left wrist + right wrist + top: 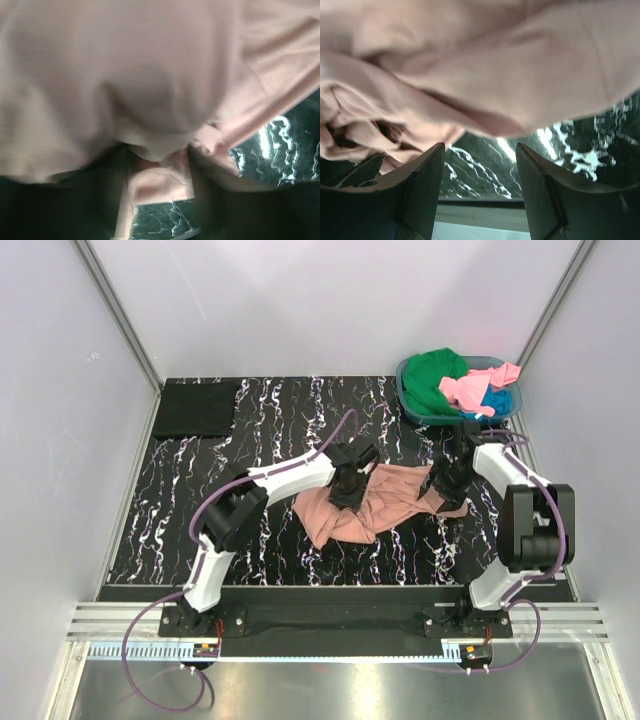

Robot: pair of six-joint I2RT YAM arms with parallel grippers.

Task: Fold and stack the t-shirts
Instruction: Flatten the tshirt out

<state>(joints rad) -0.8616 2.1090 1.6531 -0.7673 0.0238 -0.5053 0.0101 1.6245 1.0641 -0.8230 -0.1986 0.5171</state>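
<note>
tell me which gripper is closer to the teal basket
Right. The right gripper sits just on the near side of the basket; the left gripper is farther left, on the salmon shirt.

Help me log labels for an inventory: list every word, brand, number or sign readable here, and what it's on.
None readable. The salmon-pink t-shirt shows no print in any view, and the basket bears no visible text.
</note>
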